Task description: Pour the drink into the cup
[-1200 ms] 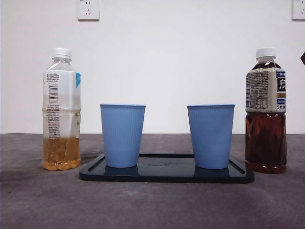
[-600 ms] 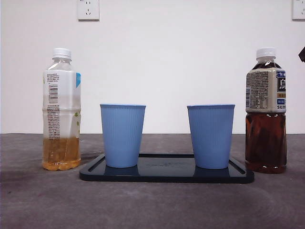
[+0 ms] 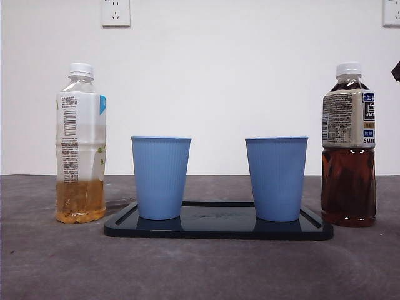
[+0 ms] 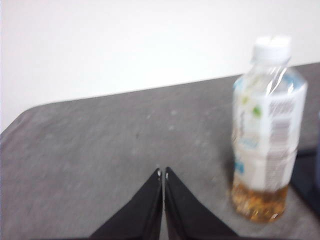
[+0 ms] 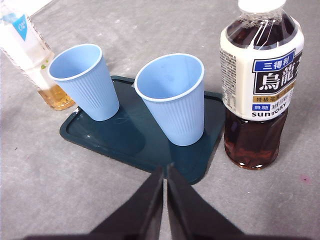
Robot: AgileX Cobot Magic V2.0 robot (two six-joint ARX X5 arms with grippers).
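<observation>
Front view: two ribbed blue plastic cups (image 3: 160,177) on dark tray (image 3: 219,228), capped bottles flanking. Left wrist view: left hand (image 4: 163,173) closed, empty, near pale-tea bottle (image 4: 266,130). Right wrist view: right hand (image 5: 165,171) closed, empty, near dark oolong bottle (image 5: 260,85).

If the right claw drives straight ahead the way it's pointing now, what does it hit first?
Probably the near edge of the dark tray, then the nearer blue cup standing on it. The right claw is shut and aimed about at that cup; the tea bottle sits off to one side. Depth is uncertain.
</observation>
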